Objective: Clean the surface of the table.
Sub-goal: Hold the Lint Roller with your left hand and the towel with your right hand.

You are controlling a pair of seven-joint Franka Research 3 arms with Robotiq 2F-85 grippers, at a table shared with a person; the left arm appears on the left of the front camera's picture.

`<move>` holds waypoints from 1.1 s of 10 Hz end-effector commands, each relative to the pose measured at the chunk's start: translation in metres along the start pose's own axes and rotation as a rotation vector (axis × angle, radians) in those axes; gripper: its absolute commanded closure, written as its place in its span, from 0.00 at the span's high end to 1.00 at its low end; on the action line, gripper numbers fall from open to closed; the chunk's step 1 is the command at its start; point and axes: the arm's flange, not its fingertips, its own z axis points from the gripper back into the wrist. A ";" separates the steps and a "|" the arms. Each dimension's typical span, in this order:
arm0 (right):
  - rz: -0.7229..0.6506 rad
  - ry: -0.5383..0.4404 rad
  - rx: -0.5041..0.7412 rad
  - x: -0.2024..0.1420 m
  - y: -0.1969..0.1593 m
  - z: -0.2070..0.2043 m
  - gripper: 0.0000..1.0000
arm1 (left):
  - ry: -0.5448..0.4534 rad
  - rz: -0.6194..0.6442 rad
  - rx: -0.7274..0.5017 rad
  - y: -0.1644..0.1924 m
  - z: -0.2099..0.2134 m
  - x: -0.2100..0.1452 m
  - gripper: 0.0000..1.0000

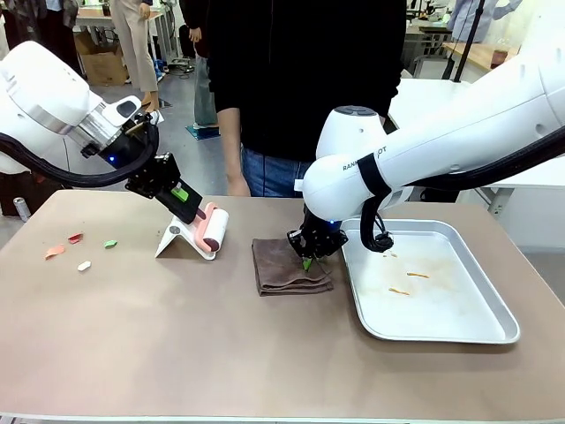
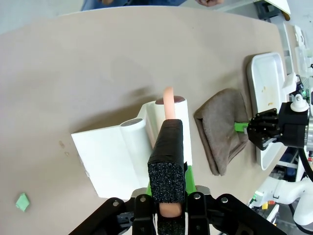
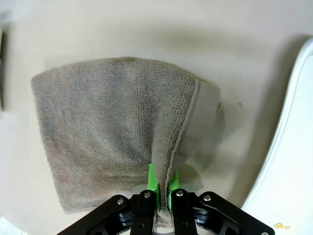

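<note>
Counter: the wide matte tan-brown counter (image 1: 221, 353) takes up the whole foreground. Small coloured paper scraps (image 1: 109, 244) lie on its left part, well apart from both grippers.
Left gripper: the left gripper (image 1: 192, 208) is pinching the pink handle of a white lint roller (image 1: 214, 231), which sits against a white folded plastic stand (image 1: 175, 240).
Right gripper: the right gripper (image 1: 308, 258) is pressed together on one edge of a folded brown terry cloth (image 1: 281, 265). The cloth lies flat, just beside a silver metal tray (image 1: 441, 336).
Cloth risk: only a thin fold at the hem is caught. A drag could unfold or bunch the cloth, or pull it free of the pads.
Tray risk: a sweep toward the tray could knock its rim and shift the tray.
Roller risk: the stand may lift or tip along with the roller, and the handle could twist in the grip under downward pressure.
Scrap risk: the bits look light, so a fast pass may flick them off the counter's edge instead of gathering them.
Arm risk: both arms work near the middle, so crossing paths could make them collide.
</note>
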 end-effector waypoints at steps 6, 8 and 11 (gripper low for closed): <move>-0.034 -0.065 0.230 0.001 -0.036 0.034 0.00 | -0.095 -0.019 -0.139 -0.012 0.033 -0.013 0.00; -0.029 -0.103 0.440 -0.001 -0.068 0.062 0.00 | -0.139 -0.027 -0.218 -0.017 0.051 -0.022 0.00; 0.019 -0.167 0.832 -0.019 -0.120 0.094 0.00 | -0.184 -0.063 -0.327 -0.017 0.081 -0.043 0.00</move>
